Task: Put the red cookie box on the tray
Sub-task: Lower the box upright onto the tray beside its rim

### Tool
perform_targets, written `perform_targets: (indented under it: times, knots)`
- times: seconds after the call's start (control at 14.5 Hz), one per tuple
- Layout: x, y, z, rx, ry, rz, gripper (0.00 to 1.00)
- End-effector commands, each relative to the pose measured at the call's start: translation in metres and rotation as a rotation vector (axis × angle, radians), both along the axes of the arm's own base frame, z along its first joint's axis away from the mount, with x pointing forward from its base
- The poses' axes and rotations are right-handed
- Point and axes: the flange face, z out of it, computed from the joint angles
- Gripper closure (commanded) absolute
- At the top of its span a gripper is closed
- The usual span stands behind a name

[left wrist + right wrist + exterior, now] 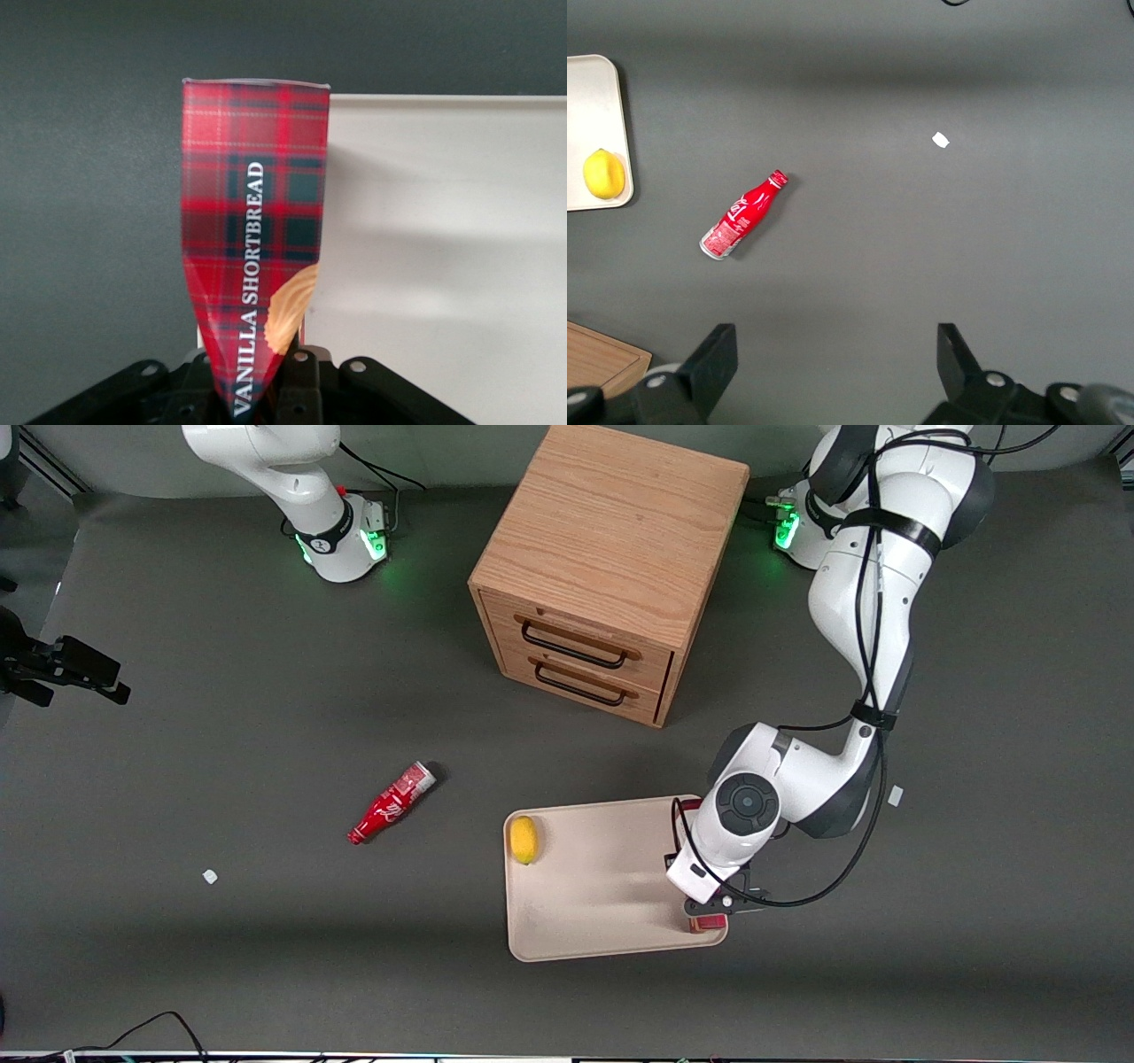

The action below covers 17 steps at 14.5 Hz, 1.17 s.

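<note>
The red cookie box is a tartan carton marked "VANILLA SHORTBREAD" with a tan cookie picture. My left gripper is shut on it, the fingers pinching its middle. The box hangs over the rim of the cream tray, at the side toward the working arm's end, partly over the table. In the front view the gripper and wrist cover most of the box; only red bits show at the tray edge. I cannot tell whether the box touches the tray.
A yellow lemon lies on the tray at its edge toward the parked arm's end. A red bottle lies on the table toward the parked arm's end. The wooden two-drawer cabinet stands farther from the front camera. Small white scraps lie on the mat.
</note>
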Motion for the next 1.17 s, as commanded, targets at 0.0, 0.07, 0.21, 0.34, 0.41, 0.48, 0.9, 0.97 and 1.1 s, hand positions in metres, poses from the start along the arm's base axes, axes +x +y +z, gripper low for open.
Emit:
perform_targets:
  times: [0.0,0.07,0.21,0.34,0.41,0.48,0.9,0.97,1.1]
  knots:
    - [-0.002,0.001,-0.002,0.016,-0.014,0.012,1.0]
    - [-0.002,0.001,-0.003,0.016,-0.012,0.012,1.0]
    - [-0.003,0.001,-0.005,0.018,-0.01,0.013,0.98]
    - [-0.003,0.001,-0.005,0.008,-0.026,0.01,0.01]
    - [-0.003,0.0,-0.005,0.0,-0.038,0.008,0.0]
    - [-0.003,0.0,-0.005,-0.001,-0.039,0.007,0.0]
    - [0.005,0.009,0.027,-0.009,-0.076,0.009,0.0]
    - [0.007,0.019,0.041,-0.01,-0.089,0.018,0.0]
    - [0.01,0.048,0.076,-0.016,-0.112,0.041,0.0]
